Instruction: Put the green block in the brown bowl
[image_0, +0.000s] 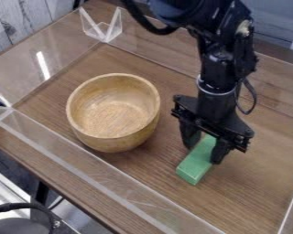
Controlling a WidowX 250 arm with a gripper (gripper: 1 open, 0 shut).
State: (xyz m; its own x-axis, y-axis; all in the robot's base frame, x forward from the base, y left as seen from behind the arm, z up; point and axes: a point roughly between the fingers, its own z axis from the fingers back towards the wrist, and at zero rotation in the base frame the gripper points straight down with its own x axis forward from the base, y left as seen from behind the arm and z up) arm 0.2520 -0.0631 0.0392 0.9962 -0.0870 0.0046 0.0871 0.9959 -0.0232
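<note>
On the left we see the brown bowl (113, 111) sitting on the wooden table (136, 46), nothing in it. To its right the green block (197, 163) lies flat on the table, and our gripper (211, 149) points straight down with its fingers straddling the block's far end; whether they're pinching it, we cannot tell.

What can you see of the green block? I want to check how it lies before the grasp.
The green block is a small bright green bar with flat faces, plastic-looking or painted. It lies flat on the wooden tabletop, right of the brown bowl and apart from it. Its far end sits between the fingers of the tool, which straddle it from above. Whether they press on it cannot be told.
</note>
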